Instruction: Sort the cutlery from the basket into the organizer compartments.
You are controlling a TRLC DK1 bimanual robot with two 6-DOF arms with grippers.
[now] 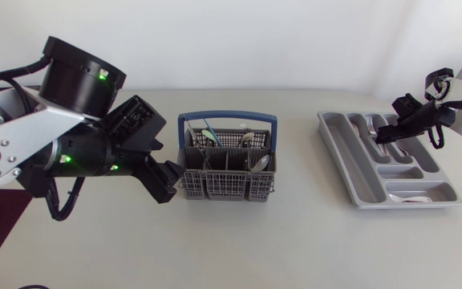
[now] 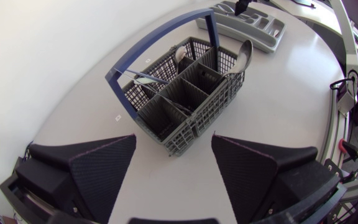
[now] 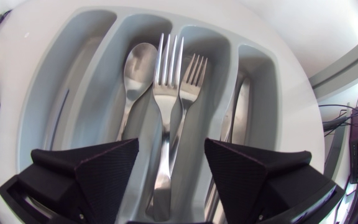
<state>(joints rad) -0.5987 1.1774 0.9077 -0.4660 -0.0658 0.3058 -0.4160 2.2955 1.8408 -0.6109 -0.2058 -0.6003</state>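
While your left arm (image 1: 46, 148) sits over the left side of the bench (image 1: 295, 241), its jaws stand released and empty. The two black fingers (image 2: 95, 171) are spread wide, with the near corner of the cutlery basket (image 1: 227, 172) just ahead of the gap between them.

Basket: grey mesh, blue handle (image 1: 228, 117), mid-bench and nearer the far edge. It holds several pieces. One spoon (image 2: 245, 53) leans out of a compartment on the basket's right side; the rest are too tangled to name.

Organizer (image 1: 351, 172): grey tray near the right edge of the bench, set at a slant.

Your right arm (image 1: 455, 88) comes in over the organizer's far end. Its jaws are also released, gripping nothing, and hang above the long compartments. Below them a spoon (image 3: 135, 65) lies in one compartment. Two forks (image 3: 166, 93) lie side by side, touching, in the next one over. One outer slot is empty; the other holds metal cutlery.
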